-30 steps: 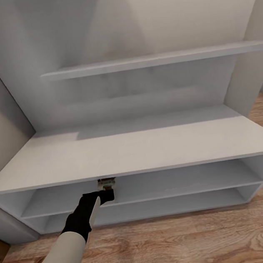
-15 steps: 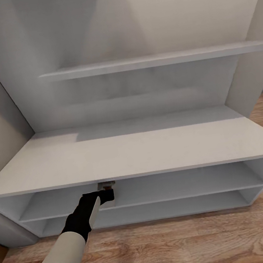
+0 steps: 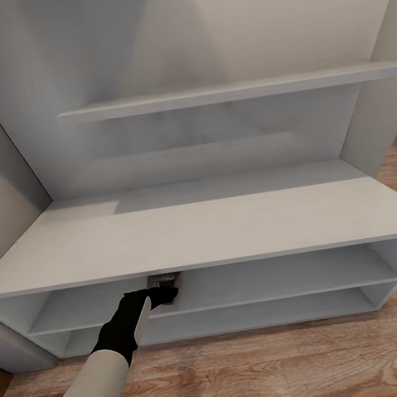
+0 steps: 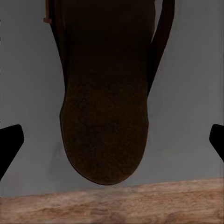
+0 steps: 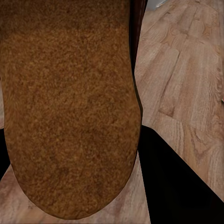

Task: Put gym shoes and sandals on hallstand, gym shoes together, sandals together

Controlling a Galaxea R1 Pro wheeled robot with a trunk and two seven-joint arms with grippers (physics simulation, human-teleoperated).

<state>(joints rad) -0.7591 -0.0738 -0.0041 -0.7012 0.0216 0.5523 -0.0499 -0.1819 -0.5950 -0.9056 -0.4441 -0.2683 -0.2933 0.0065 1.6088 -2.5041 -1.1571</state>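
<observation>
Placement of 1 sandal on the hallstand shelf is underway, left gripper spread, retreat next.

Hallstand bench top: bare across its width, open access from above. Upper shelf limits headroom at the back. Upper tier opening, lower centre of the frame: left gripper and sandal occupy a spot left of centre; remaining tier width, right side, is unobstructed. Bottom tier unobstructed. Corridor floor in front is open.

The hallstand looks matt, smooth and painted grey, the floor grained wood, the sandal's sole rough, fibrous brown.
</observation>
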